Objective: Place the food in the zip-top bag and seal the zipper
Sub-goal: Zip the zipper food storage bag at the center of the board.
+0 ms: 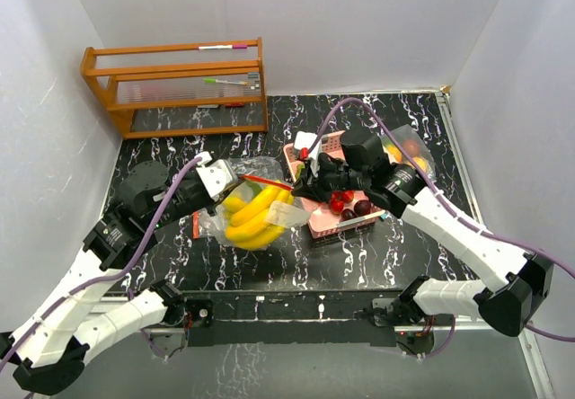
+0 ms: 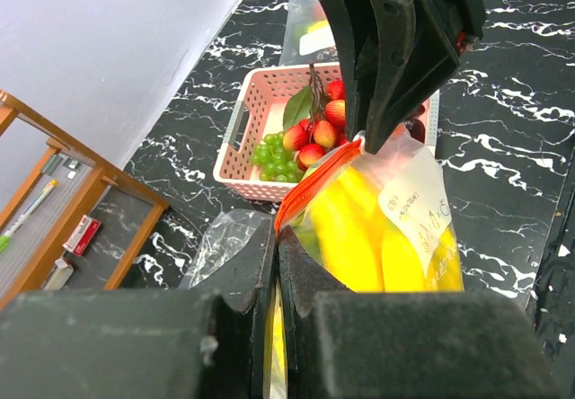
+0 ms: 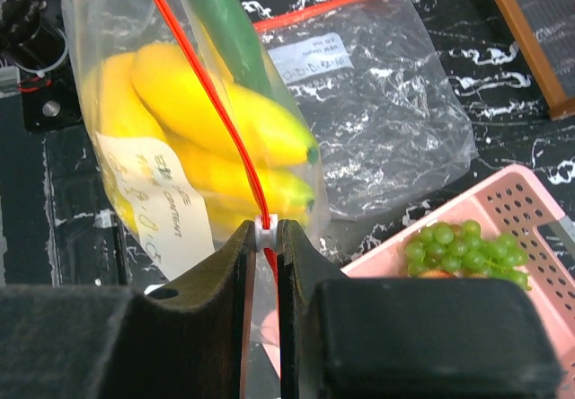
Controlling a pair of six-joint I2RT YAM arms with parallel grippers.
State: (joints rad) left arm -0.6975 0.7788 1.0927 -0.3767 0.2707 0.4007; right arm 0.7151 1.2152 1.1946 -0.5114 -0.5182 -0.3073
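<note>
I'm seeing plain white walls (image 1: 359,22) boxing in a black white-veined marble-look tabletop (image 1: 296,264), an open orange-brown wooden rack (image 1: 198,131) far left.

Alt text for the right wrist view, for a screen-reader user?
The right gripper is shut on the white slider of the red zipper on a clear bag holding bananas and a green piece. Behind, a second bag lies flat on the black marble table, and a pink basket with grapes sits at lower right.

Three bags (image 1: 269,210) (one holds bananas (image 3: 207,120)), one tray (image 1: 341,226), one rack (image 1: 175,89).
</note>
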